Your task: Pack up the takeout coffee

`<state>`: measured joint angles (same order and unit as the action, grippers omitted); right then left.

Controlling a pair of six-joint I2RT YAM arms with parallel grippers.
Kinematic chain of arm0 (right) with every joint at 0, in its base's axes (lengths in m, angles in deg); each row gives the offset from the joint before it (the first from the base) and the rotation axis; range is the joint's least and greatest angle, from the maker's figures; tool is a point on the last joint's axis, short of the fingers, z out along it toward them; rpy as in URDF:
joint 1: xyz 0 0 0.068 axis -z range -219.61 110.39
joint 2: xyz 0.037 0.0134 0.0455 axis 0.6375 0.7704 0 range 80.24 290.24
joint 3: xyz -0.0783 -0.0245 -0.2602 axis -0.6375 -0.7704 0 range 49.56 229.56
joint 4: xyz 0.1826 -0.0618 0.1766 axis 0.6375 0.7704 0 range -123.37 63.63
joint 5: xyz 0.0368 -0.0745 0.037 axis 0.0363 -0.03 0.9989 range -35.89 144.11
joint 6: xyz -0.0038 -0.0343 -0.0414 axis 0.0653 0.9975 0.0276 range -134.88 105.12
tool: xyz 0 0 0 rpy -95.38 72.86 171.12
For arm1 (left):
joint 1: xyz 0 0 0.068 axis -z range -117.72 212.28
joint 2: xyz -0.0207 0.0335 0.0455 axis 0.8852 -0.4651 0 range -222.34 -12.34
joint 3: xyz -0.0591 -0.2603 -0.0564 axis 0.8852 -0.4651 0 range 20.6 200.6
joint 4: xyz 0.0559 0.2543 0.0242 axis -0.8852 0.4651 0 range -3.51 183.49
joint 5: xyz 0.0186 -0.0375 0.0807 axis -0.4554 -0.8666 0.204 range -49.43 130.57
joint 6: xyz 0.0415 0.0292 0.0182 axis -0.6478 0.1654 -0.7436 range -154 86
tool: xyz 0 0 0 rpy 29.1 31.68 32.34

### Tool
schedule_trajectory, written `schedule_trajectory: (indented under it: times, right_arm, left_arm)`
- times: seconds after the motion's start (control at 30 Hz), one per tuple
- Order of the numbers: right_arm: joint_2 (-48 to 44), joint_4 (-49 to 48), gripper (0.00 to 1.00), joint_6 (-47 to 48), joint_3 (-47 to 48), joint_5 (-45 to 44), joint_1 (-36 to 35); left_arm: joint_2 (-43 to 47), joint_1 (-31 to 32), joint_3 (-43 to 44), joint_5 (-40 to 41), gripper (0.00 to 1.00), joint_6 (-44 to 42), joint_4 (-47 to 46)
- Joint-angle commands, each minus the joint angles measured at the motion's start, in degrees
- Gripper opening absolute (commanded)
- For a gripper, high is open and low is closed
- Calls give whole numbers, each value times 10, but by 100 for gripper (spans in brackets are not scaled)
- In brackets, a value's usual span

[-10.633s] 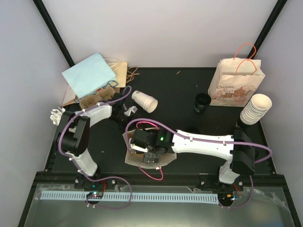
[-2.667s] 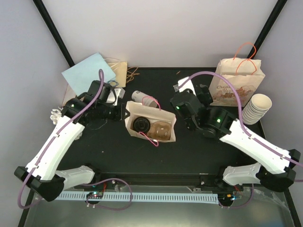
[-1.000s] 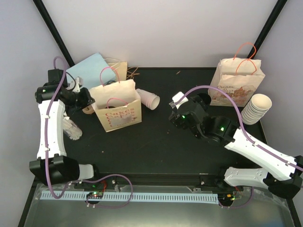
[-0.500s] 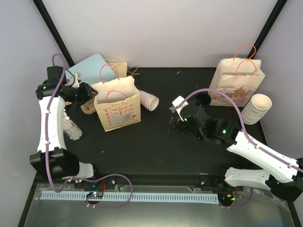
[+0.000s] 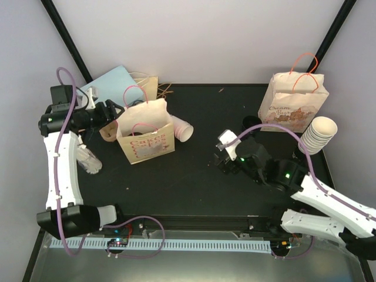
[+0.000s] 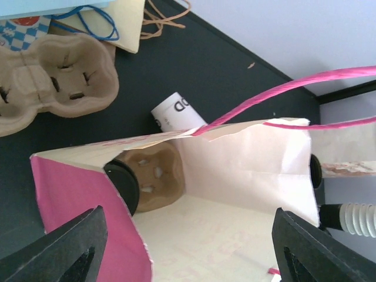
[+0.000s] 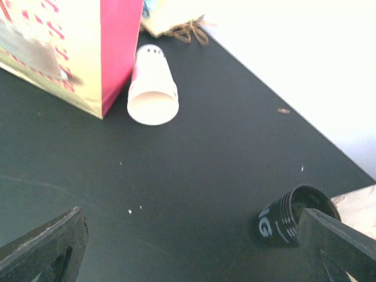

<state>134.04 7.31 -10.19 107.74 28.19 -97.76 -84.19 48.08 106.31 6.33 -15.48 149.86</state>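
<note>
The bag (image 5: 145, 130) is standing upright on the black counter (image 5: 194, 182) with its mouth gaping open. It is showing cream paper with pink side panels, red lettering on the front above a blurred patch, and two thin pink cord handles arching over the rim. From the left wrist its top edge is looking creased where one handle is fastened. Down inside the bag a brown pulp carrier (image 6: 154, 176) is lying at the bottom, with a black lid (image 6: 122, 187) showing against the pink wall; whatever is sitting under the lid is hidden. The left pincer (image 5: 109, 111) is hovering at the bag's upper left corner, its fingers (image 6: 59, 249) standing wide apart on either side of the bag's mouth and gripping nothing. A white cup (image 5: 183, 130) is lying on its side just beside the bag's right wall, its open end pointing away from the bag. Behind the bag an empty carrier (image 6: 56, 76) is resting on the counter next to a blue bag (image 5: 108, 91). The right pincer (image 5: 226, 155) is hanging well to the right of the bag, low over the counter, with its fingers spread wide and empty. Farther right of the bag a black cup (image 5: 251, 126) is sitting near a second printed bag (image 5: 294, 103) and a stack of cups (image 5: 317, 135).
</note>
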Motion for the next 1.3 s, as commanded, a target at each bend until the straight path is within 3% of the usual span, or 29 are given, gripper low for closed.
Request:
schedule_trajectory:
  times: [0.0, 0.2, 0.3, 0.5, 0.9, 1.03, 1.27]
  right_arm:
    - [-61, -79, 100, 28, -18, 30, -1]
    - [-80, -92, 100, 43, -24, 16, -6]
    - [-83, -96, 100, 52, -34, 14, -6]
    - [-114, -129, 100, 67, -63, 48, -6]
    - [-130, -159, 100, 92, -95, 46, -7]
    - [-151, -172, 100, 117, -115, 42, -18]
    - [-164, -183, 100, 158, -150, -51, -94]
  left_arm:
    - [21, -3, 6, -33, 81, 2, -16]
    - [41, 1, 13, -58, 88, 11, -21]
    - [59, 9, 28, -68, 98, 21, -24]
    - [113, 45, 40, -71, 99, 66, -71]
    - [188, 223, -1, -13, 99, 148, -169]
    - [184, 231, 1, 1, 99, 142, -166]
    - [174, 232, 22, 14, 99, 128, -153]
